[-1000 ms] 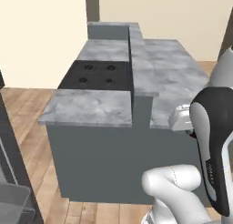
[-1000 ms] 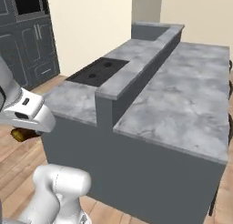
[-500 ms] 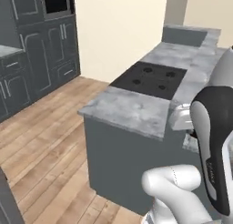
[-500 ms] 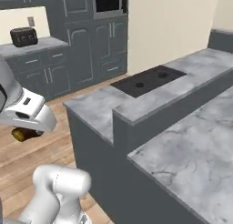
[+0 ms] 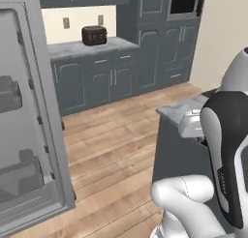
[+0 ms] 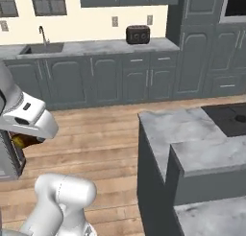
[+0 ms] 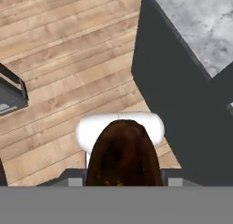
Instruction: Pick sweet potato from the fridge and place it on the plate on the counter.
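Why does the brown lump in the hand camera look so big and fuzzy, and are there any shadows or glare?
Hand view: the sweet potato sits right against the lens, so it looms soft-edged. Left base view: flat, even light on the fridge. Right base view: the counter shows no glare.

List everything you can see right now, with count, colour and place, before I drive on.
sweet potato: one, dark reddish-brown, in the gripper.
fridge: one, light grey interior, open, far left of the left base view.
counter: one island, grey-and-white marbled over dark grey, right of the arm.
cooktop: one, black, set in the island.
toaster: one, dark, on the back worktop.
sink with tap: one, grey, back worktop, left.
wall oven: one, dark, in the tall cupboards.
floor: light wood planks.
gripper: one, shut on the sweet potato.
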